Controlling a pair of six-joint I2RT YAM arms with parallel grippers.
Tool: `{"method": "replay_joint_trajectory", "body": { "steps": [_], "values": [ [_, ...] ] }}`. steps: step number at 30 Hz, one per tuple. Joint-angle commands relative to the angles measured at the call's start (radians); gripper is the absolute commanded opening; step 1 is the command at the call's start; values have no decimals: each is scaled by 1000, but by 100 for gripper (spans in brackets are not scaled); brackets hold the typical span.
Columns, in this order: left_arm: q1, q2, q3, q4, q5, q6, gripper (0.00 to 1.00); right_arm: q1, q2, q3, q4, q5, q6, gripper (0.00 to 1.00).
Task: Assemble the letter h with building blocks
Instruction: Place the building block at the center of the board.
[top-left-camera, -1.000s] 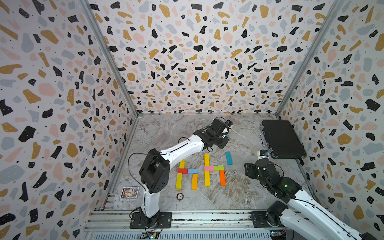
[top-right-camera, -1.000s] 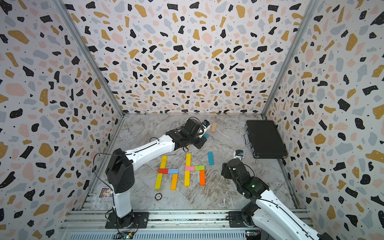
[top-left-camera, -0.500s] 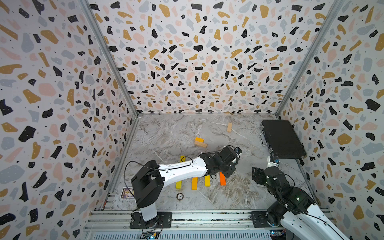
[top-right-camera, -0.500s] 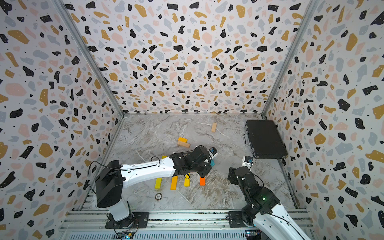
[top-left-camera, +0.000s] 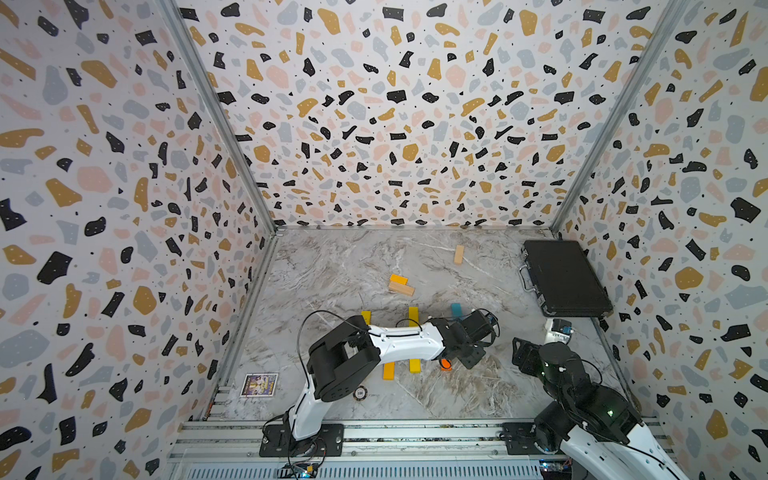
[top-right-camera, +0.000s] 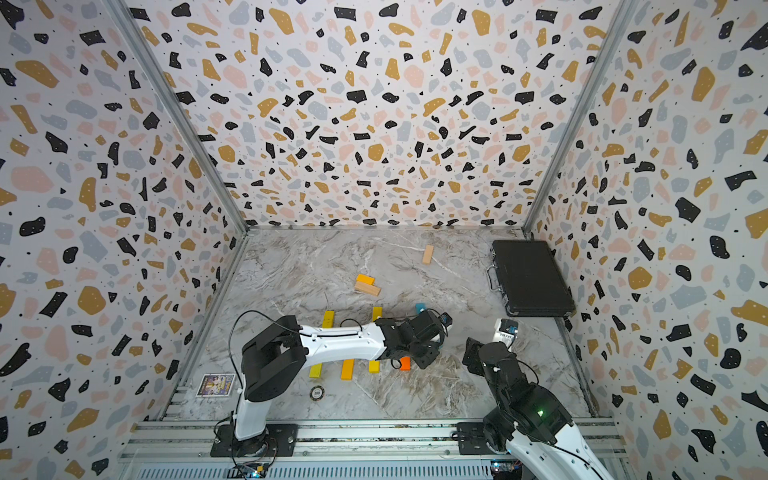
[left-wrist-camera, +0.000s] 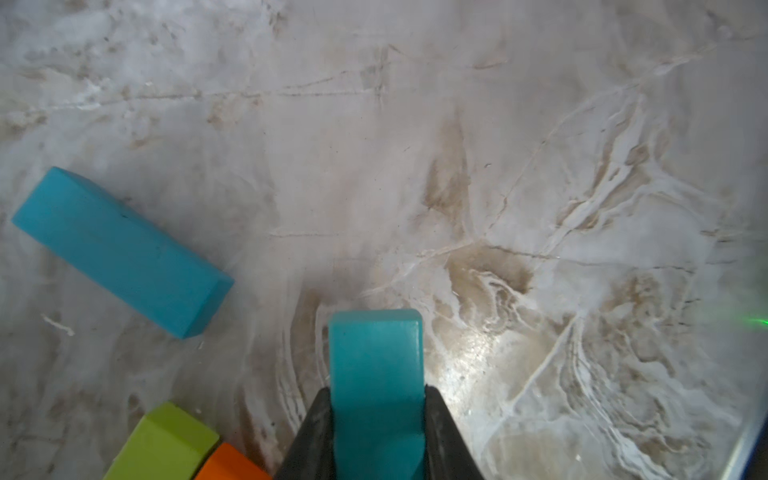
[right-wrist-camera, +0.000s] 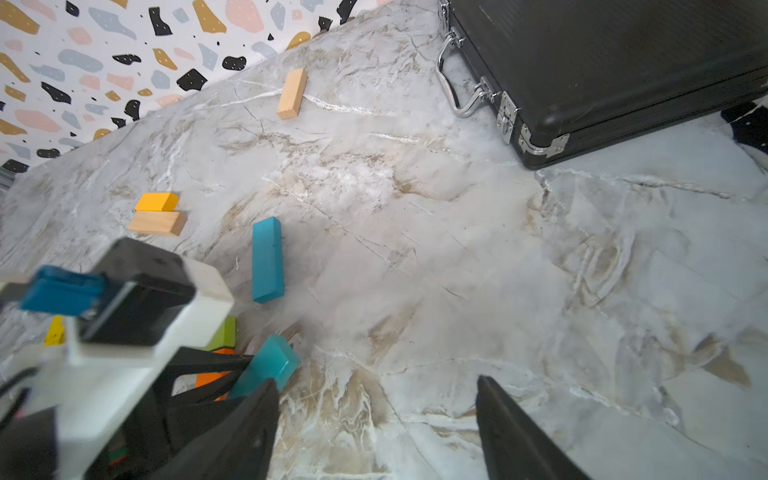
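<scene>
Near the middle of the marble table (top-left-camera: 332, 266), I saw the left gripper (left-wrist-camera: 377, 415) pinching a teal block (left-wrist-camera: 376, 353) just right of the green block (left-wrist-camera: 162, 444) and orange block (left-wrist-camera: 232, 463). A loose teal block (left-wrist-camera: 120, 249) lay flat on the far side of them, and the right gripper (right-wrist-camera: 376, 419) hung spread, nothing between its jaws.
</scene>
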Motion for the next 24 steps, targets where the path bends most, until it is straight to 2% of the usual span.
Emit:
{"method": "replay_joint_trajectory", "body": {
  "steps": [1,3,9,15,18,22,24],
  "values": [
    [-3,29,49,11,-14,5,14,-3,-20,24,-46,37,13,77],
    [-2,42,54,7,-22,11,16,-3,-27,27,-52,40,15,77],
    [-1,78,69,-8,-36,29,32,-3,-42,25,-54,45,24,77],
    [-1,36,66,2,-33,21,59,-4,-42,27,-57,46,24,77],
    [0,-43,60,7,-44,12,67,-4,-43,27,-57,35,23,77],
    [0,-250,-9,61,-45,-10,79,-3,-28,23,-52,3,-2,77],
    [1,-363,-55,80,-59,-25,87,-3,-2,16,-12,-70,-49,77]
  ]
}}
